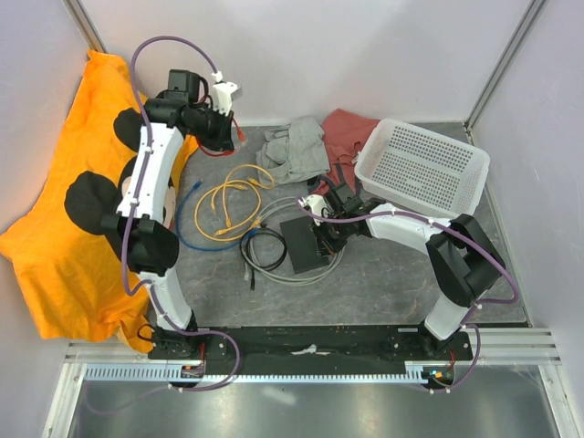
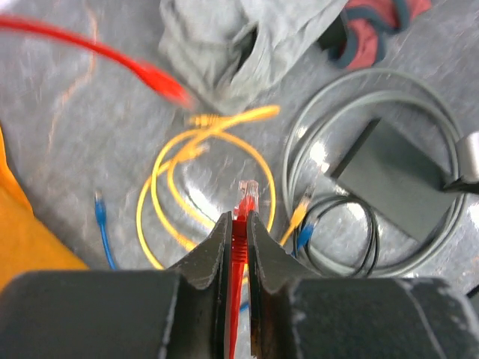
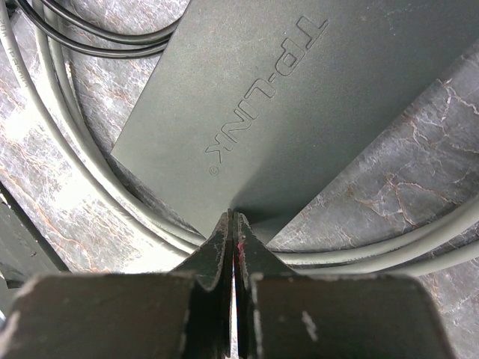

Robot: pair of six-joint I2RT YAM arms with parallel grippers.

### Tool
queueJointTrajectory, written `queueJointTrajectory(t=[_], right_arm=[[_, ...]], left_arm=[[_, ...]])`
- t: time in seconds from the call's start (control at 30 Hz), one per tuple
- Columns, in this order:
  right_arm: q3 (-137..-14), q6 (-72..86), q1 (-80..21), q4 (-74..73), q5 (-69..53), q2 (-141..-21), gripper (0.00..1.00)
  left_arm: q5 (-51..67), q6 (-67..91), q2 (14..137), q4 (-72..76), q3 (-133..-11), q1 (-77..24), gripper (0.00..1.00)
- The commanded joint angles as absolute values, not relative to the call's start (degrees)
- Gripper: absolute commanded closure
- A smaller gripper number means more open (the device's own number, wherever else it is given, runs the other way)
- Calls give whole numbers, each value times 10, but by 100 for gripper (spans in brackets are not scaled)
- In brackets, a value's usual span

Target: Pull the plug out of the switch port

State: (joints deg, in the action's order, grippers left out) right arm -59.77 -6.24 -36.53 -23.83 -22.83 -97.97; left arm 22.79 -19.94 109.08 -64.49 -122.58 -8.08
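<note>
The switch is a flat matte-black box marked TP-LINK [image 3: 299,97], lying mid-table [image 1: 301,246] inside a loop of grey cable [image 3: 67,172]. Its sockets do not show in any view. My left gripper [image 2: 238,218] is shut on a red cable, whose clear plug [image 2: 248,190] sticks out just past the fingertips. It is raised at the far left [image 1: 222,128], well away from the box. My right gripper [image 3: 234,217] is shut with nothing between the jaws, its tips at the box's corner [image 1: 327,237]. The box also shows in the left wrist view [image 2: 389,179].
Yellow cable [image 1: 228,201], blue cable [image 1: 187,224] and black cable [image 1: 260,251] lie coiled left of the box. Grey and red cloths [image 1: 297,151] lie at the back. A white basket [image 1: 422,169] stands back right. Orange cloth [image 1: 55,228] covers the left side.
</note>
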Motion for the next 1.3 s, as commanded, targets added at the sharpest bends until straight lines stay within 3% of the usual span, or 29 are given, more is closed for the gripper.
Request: queueJointTrajectory(t=[0.0,0.23,0.4,0.43,0.47,0.57,0.9,0.97,1.0,1.2,1.27], right_arm=[[-587,-81,-366,-268,-185,-994,100],[-577,-79,-367,-268,-188,-994,100],[-588,-76,-367,-269,-185,-998,100],[-590,-76,-367,-270,-185,-998,100],[-591,-77,-367,-270,-181,-998,100],[-595,-81,-368,-272,-179,-991,100],[-595,-79,-368,-272,-177,-985,100],[-614,-71,-367,-273,-166,-974,100],[-626,-69,-366,-275,-161,-969,100],[-764,-101,-325,-316,-135,-935,98],[-814,-99,-295,-323,-121,-926,77]], left_arm=[[216,-192,1044,-612,-1151,-49,98],[349,-55,989,-489,-882,27,98],[360,-5,989,-416,-798,25,98],[350,-5,995,-414,-802,23,91],[340,-5,1005,-416,-807,24,76],[330,-7,1007,-421,-831,23,60],[358,-5,989,-429,-904,13,55],[384,-27,973,-425,-925,6,14],[384,-37,947,-419,-933,-19,2],[283,-94,842,-322,-891,-103,1],[238,-106,812,-303,-884,-124,1]])
